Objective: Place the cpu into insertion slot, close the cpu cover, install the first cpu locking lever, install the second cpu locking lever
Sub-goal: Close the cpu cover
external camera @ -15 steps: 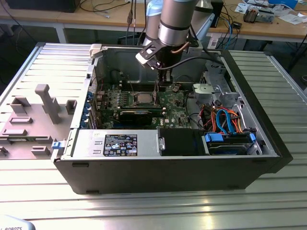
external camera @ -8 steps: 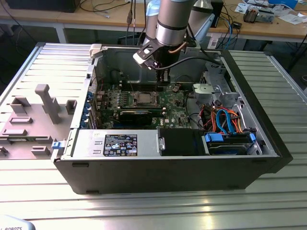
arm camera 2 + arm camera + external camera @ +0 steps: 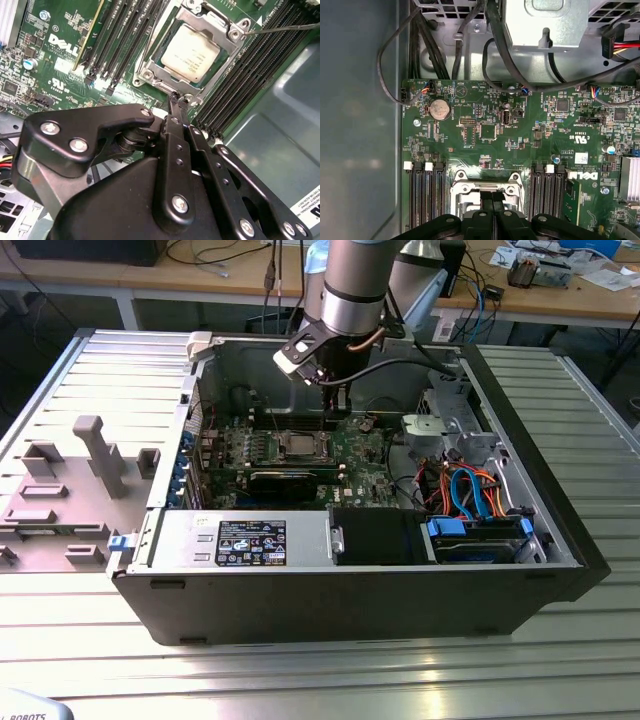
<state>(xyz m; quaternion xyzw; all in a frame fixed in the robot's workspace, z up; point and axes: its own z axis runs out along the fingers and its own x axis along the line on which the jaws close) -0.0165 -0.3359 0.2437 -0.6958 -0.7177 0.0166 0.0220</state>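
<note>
The cpu point(image 3: 190, 52) lies in the slot point(image 3: 148, 75) under the lowered cover point(image 3: 212, 20). The gripper point(image 3: 176, 101), clenched on nothing, hangs just beside the slot's rim. One lever point(image 3: 280, 29) looks unlatched. A tip slipping off that thin wire could, I judge, gouge the board point(image 3: 65, 65).

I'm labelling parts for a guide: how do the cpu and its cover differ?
The cpu is a solid tan square; the cover is an open silvery frame. The cover is larger, ringing the cpu's edges. Both are square and lie flat.
</note>
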